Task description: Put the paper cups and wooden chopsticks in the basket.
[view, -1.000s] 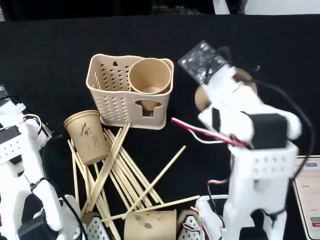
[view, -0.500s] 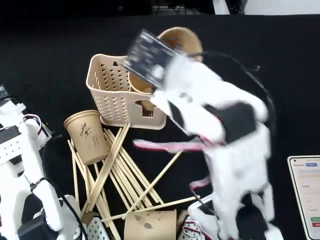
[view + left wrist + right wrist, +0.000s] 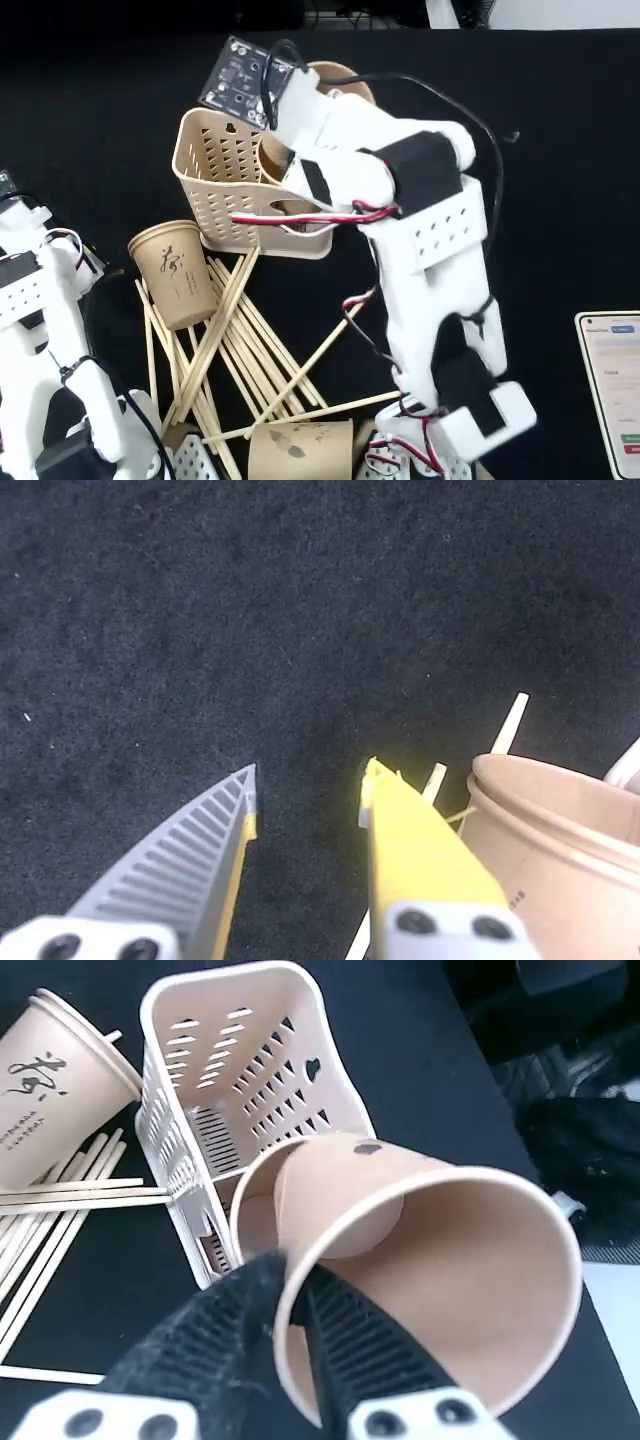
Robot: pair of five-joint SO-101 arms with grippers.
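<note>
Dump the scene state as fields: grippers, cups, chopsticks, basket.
right gripper: shut on held cup rim, tilted over basket
basket cup: inside one compartment, under held cup
left gripper: open above table
loose cup A: on table, front of basket
loose cup B: near edge
chopsticks: scattered between loose cups

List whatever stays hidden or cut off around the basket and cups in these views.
- High view: the right arm covers most of the held cup and the basket's right compartment.
- High view: the bottom edge cuts off a lying cup.
- Right wrist view: the held cup hides whether it touches anything inside the basket.
- Left wrist view: the frame edge cuts off a cup rim beside the left end effector.
</note>
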